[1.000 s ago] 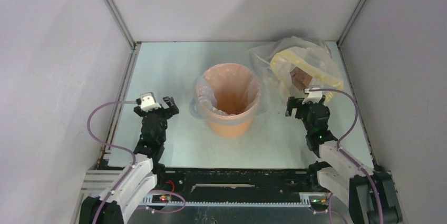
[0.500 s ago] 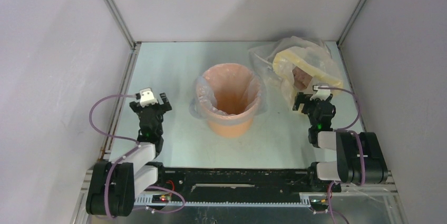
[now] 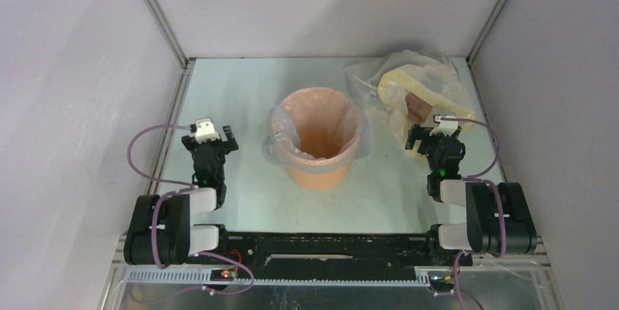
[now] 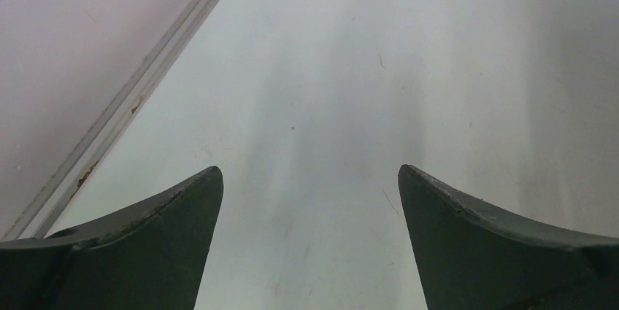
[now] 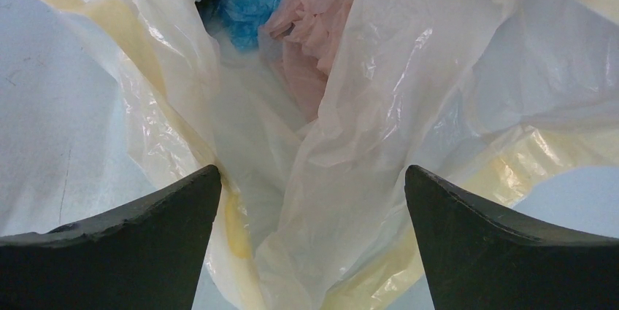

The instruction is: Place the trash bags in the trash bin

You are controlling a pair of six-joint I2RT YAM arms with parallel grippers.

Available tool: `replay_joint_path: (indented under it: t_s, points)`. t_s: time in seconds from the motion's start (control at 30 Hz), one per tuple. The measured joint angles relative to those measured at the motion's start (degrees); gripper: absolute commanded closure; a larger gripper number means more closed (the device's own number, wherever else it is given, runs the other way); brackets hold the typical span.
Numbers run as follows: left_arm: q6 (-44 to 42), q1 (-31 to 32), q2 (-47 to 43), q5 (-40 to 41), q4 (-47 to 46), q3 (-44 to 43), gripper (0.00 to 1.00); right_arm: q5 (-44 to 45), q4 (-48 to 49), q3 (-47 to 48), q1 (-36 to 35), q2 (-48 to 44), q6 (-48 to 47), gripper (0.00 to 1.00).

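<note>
The trash bin (image 3: 319,170), a round orange bucket, stands upright mid-table. The trash bag (image 3: 272,141), thin pale blue-grey film, lines it and folds out over the rim. Left of the bin and apart from it, my left gripper (image 3: 213,138) is open; in the left wrist view the left gripper (image 4: 310,179) has only bare table between its fingers. My right gripper (image 3: 435,136) is open to the right of the bin. In the right wrist view the right gripper (image 5: 312,179) faces crumpled clear-and-yellow plastic, which lies between the spread jaws ungripped.
The bulky clear-and-yellow plastic bundle (image 3: 420,90) sits at the back right, holding pink and blue scraps (image 5: 244,0). An aluminium rail (image 4: 131,98) runs along the left wall. Enclosure walls close the left, right and back sides. Both arms are folded near their bases.
Both arms have folded up, the right first, then the left. Both grippers stayed open. Bin, bag and bundle have not moved.
</note>
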State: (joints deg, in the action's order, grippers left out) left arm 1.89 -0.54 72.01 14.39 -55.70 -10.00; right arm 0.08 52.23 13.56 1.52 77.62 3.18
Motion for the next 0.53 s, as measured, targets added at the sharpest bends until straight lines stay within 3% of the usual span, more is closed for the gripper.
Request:
replay_joint_path:
  t_s: [0.53]
  points:
    - [0.00,-0.50,0.00,0.07,-2.08,0.00,0.00,0.02,0.02,0.00,0.00,0.00,0.00,0.00]
